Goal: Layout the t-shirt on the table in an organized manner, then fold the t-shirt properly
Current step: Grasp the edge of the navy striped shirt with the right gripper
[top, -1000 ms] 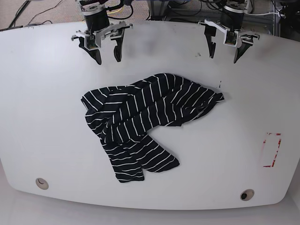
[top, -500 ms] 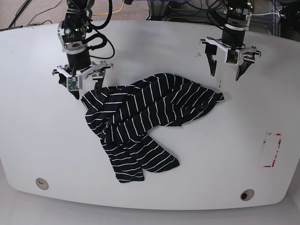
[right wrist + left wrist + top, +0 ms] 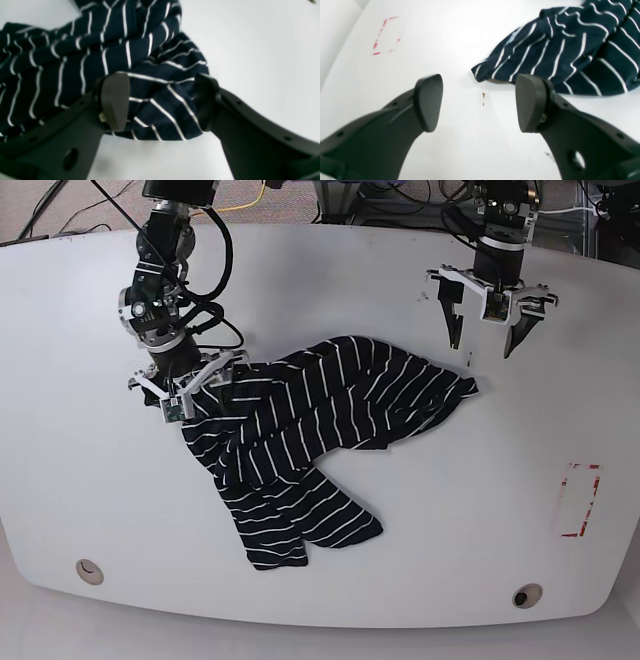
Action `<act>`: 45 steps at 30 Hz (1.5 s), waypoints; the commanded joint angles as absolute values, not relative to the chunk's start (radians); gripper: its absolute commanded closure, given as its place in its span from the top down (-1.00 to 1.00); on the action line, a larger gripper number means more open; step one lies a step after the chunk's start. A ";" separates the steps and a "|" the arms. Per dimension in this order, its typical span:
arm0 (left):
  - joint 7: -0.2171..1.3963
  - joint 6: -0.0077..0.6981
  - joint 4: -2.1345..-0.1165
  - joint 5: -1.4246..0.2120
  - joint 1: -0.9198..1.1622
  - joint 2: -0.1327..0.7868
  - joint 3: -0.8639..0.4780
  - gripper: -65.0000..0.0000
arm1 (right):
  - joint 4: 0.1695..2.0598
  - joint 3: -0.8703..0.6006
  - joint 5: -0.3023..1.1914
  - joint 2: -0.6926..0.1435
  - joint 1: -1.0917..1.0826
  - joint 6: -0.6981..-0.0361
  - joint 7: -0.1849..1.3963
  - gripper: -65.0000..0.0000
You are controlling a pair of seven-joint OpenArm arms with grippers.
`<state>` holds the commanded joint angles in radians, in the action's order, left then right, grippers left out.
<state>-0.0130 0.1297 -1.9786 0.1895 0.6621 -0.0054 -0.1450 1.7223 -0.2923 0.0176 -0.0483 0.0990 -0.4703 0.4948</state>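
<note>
The t-shirt [image 3: 305, 440] lay crumpled mid-table [image 3: 90, 480]. The right gripper [image 3: 160, 105], spread wide, straddled its bunched corner; the left gripper [image 3: 478, 102] hung released beside the opposite edge. Closing there risked pinching several layers, dragging the bundle instead of spreading it.

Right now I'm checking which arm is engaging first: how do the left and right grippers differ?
The right gripper straddles a bunched edge of the t-shirt; the left gripper has only bare table between its fingers, the shirt's corner lying just beyond. In the base view, the right is low at the cloth and the left looks higher. Both are open.
</note>
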 joint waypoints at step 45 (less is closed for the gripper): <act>-0.012 0.130 -1.977 0.188 0.650 0.012 -0.148 0.30 | 2.049 -0.278 0.022 -0.021 0.312 -0.585 0.584 -1.00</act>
<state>-0.0115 0.1297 -1.9770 0.1880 0.6498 0.0115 -0.1481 2.0491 -0.2785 0.0222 -0.0207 0.3122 -0.5854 0.5838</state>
